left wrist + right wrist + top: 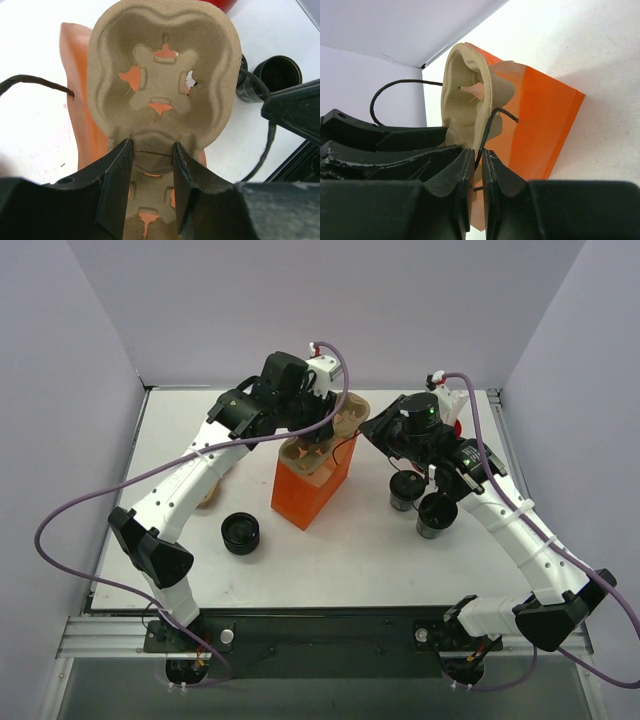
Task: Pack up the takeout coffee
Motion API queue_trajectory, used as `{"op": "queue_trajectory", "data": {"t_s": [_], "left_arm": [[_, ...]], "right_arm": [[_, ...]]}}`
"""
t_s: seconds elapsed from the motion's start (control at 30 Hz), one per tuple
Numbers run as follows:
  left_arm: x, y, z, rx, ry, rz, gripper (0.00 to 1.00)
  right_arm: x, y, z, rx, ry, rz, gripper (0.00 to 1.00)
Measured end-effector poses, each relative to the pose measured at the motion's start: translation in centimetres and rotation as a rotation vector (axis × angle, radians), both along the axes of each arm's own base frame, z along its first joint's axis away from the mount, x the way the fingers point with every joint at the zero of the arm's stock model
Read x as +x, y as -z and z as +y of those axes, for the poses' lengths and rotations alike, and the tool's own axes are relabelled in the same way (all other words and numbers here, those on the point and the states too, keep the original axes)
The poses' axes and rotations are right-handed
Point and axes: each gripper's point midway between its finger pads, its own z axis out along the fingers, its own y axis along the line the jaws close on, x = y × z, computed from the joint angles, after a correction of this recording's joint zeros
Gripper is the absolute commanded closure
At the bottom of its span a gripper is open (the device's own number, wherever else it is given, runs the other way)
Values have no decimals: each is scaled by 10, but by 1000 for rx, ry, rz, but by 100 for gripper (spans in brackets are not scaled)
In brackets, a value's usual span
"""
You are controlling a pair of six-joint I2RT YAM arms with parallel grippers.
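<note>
Overhead, my left gripper is over the far end of the orange paper bag, gripping the pulp cup carrier that sits in the bag's mouth. My own wrist covers the fingers there. My right gripper reaches in at the bag's far right corner, and I cannot read its jaws from up here. The takeout coffee stands on the table right of the bag, outside it and partly under my right forearm. A second dark cup is just beside it. A ribbed black stack lies near and left of the bag. The red cup is mostly hidden behind my right wrist.

From my left wrist, both fingers clamp the carrier's middle ridge, and the near pocket is cut off by the frame. The bag shows only through the carrier's holes and along its left side. One open dark cup peeks out at the right. I cannot tell which of the two it is.

From my right wrist, the fingers are nearly closed, pinching the bag's thin black handle cord. The other handle loop arcs free to the left. No cup shows here.
</note>
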Motion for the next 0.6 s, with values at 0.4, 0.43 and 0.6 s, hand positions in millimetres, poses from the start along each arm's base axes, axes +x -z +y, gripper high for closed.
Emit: {"op": "queue_trajectory", "data": {"t_s": [0.4, 0.43, 0.6], "left_arm": [[11, 7, 8, 26, -119, 42, 83], [11, 8, 9, 29, -128, 44, 83], [16, 9, 13, 45, -170, 43, 83]], "right_arm": [[0, -1, 0, 1, -2, -4, 100], [0, -1, 0, 1, -2, -4, 100], [0, -1, 0, -1, -3, -5, 100]]}}
